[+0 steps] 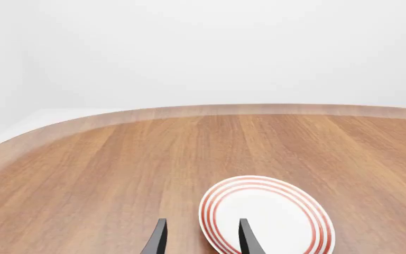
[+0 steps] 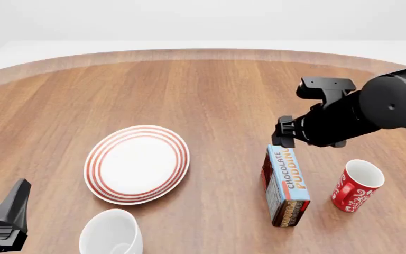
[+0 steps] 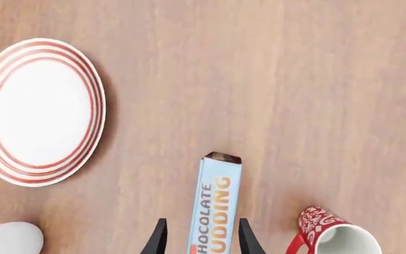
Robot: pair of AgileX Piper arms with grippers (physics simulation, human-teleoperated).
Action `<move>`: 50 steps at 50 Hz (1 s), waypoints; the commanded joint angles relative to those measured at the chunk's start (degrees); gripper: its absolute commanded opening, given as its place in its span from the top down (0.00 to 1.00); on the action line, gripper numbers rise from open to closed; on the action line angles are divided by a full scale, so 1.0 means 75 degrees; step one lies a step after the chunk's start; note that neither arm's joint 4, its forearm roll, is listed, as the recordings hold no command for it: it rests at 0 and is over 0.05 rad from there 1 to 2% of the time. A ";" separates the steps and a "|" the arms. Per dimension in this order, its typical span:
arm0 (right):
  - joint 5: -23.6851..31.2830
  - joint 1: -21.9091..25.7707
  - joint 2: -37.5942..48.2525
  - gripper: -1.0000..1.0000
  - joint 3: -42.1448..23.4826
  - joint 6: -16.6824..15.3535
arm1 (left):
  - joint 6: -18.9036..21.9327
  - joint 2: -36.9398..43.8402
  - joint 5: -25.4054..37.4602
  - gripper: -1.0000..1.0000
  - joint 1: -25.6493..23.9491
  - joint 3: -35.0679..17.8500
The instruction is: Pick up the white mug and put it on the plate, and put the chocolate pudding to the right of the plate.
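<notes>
The white mug point(image 2: 111, 233) stands near the table's front edge, just in front of the red-ringed plate point(image 2: 136, 164); the right wrist view catches its rim point(image 3: 9, 238). The chocolate pudding point(image 2: 286, 185) lies on its narrow side to the right of the plate, long axis running away from me. My right gripper point(image 2: 285, 140) hovers over the box's far end, open, its fingers either side of the box point(image 3: 213, 206) with a gap on one side. My left gripper point(image 2: 6, 222) is open at the front left, holding nothing; the plate point(image 1: 274, 217) lies ahead of it.
A red mug point(image 2: 356, 185) with white patterns stands just right of the pudding box, also visible from the right wrist point(image 3: 333, 235). The rounded far edge of the table point(image 1: 210, 111) curves behind the plate.
</notes>
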 commanded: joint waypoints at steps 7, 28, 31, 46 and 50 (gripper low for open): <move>-0.0276 -0.0013 0.0161 0.00 0.0372 0.0056 | 0.0000 0.0000 0.0000 0.00 0.0000 0.0000; -0.0568 0.0060 0.0421 0.00 0.0730 0.0199 | 0.0000 0.0000 0.0000 0.00 0.0000 0.0000; -0.0615 0.0115 0.0481 0.00 0.0756 0.0227 | 0.0000 0.0000 0.0000 0.00 0.0000 0.0000; -0.0854 0.0160 0.0686 0.00 0.1017 0.0380 | 0.0000 0.0000 0.0000 0.00 0.0000 0.0000; -0.0883 0.0075 0.0689 0.00 0.1112 0.0263 | 0.0000 0.0000 0.0000 0.00 0.0000 0.0000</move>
